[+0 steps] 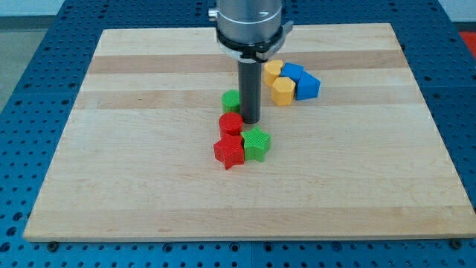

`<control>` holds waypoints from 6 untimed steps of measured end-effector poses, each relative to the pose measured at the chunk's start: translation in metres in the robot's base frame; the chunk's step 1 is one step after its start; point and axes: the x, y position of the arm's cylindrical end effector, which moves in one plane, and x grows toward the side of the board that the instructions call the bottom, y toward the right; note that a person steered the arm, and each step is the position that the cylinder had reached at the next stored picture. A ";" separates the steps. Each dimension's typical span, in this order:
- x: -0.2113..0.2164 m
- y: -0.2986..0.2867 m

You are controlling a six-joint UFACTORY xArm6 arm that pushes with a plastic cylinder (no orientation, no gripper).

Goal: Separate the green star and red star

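Observation:
The red star [229, 152] and the green star [256, 143] lie side by side, touching, near the middle of the wooden board [134, 171]. The red star is at the view's left, the green star at the view's right. A red round block [230, 123] sits just above the red star and touches it. My tip [250, 120] stands right of the red round block and just above the green star, close to both. A green block [231, 100] lies partly behind the rod at its left.
A cluster of two yellow blocks [282, 90] [272, 71] and two blue blocks [307, 86] [292, 72] lies at the view's upper right of the rod. The board sits on a blue perforated table [30, 89].

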 end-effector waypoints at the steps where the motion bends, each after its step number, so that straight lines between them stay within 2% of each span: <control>1: 0.022 0.030; 3: 0.096 0.044; 4: 0.099 0.013; 6: 0.051 -0.017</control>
